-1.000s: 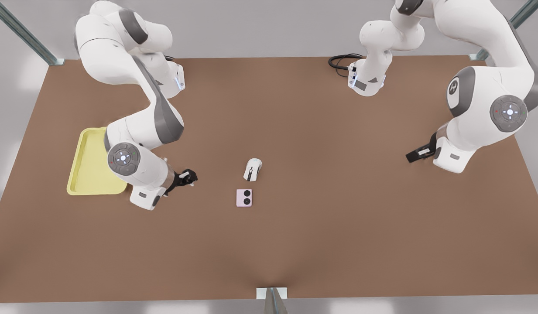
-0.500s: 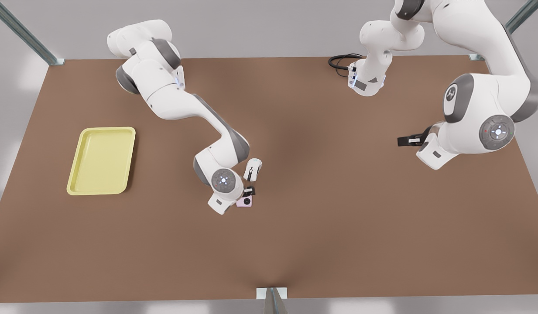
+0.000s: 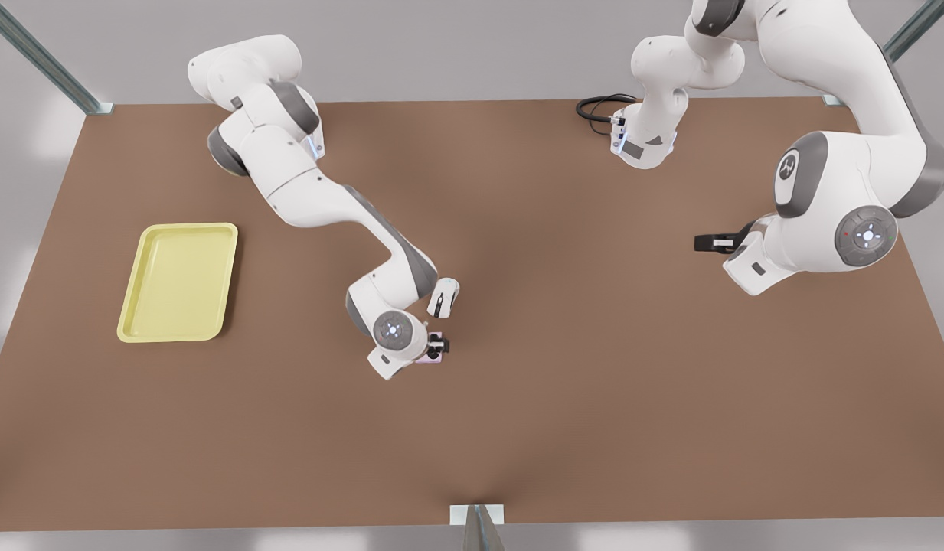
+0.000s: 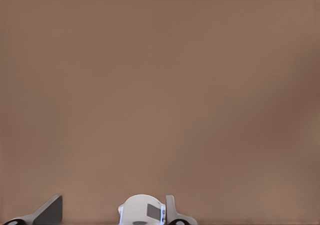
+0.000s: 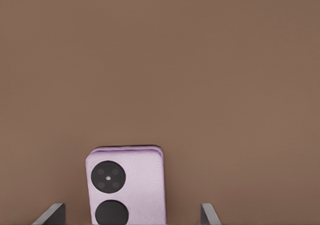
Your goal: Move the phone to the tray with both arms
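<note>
— Phone (image 5: 125, 185)?
— Flat on the table (image 3: 563, 383), near the middle, lenses up. Just beside the white mouse (image 3: 443, 297), on the side nearer the front view's bottom edge. Mostly covered in the front view by the wrist above it.

— Right gripper (image 3: 441, 346)?
— Down over the phone, on the arm reaching in from the front view's left. Fingers (image 5: 52, 214) spread wide, one on each side of the pink slab, with bare table visible between each finger and the phone's edges. Not clamped on anything.

— Tray (image 3: 188, 227)?
— Pale yellow, lying on the table well apart from the phone, toward the front view's left.

— Left gripper (image 3: 707, 243)?
— Far over at the front view's right, waiting, held off the table and pointing roughly sideways toward the middle. Well apart from phone, mouse and tray. Fingers (image 4: 47, 212) set apart in the left wrist view, over plain brown table.

— Anything else?
— A black cable (image 3: 598, 107) looped at the table's far edge, next to the base of the arm on the front view's right.
</note>
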`<state>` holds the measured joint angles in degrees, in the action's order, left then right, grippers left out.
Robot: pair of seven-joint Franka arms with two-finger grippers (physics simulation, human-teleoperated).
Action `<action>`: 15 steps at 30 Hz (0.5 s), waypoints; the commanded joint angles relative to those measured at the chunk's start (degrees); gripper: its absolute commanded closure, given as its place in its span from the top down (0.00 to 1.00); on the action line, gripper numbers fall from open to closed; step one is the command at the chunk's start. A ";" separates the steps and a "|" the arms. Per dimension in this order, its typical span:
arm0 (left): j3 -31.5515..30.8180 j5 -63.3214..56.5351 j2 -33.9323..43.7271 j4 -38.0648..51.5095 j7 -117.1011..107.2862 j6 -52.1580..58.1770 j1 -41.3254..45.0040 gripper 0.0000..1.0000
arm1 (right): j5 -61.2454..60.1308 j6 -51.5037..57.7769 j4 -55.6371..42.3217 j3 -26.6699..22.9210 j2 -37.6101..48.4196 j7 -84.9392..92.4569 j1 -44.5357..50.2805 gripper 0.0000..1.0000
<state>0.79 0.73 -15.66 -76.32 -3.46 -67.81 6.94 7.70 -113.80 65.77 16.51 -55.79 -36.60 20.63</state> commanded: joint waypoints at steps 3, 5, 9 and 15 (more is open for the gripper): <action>0.00 -0.03 0.02 0.03 4.78 0.04 0.00 1.00 | -0.23 -0.63 -0.02 0.01 -0.72 10.40 -0.06 1.00; 0.00 -0.03 0.02 0.03 4.78 0.04 0.00 1.00 | -0.14 -0.63 -0.11 0.01 -1.25 11.46 0.11 1.00; -0.18 -0.03 0.19 0.38 4.96 0.04 0.00 1.00 | -4.98 -1.95 -0.29 -0.07 -2.30 17.00 -0.33 1.00; -2.11 1.03 1.78 2.32 4.08 0.39 0.00 1.00 | -4.27 -4.50 -0.20 -0.60 -2.65 19.81 -0.24 1.00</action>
<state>-1.09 1.45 -14.30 -74.18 -0.80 -67.63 7.11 3.67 -116.41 65.60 15.93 -58.50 -27.61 20.42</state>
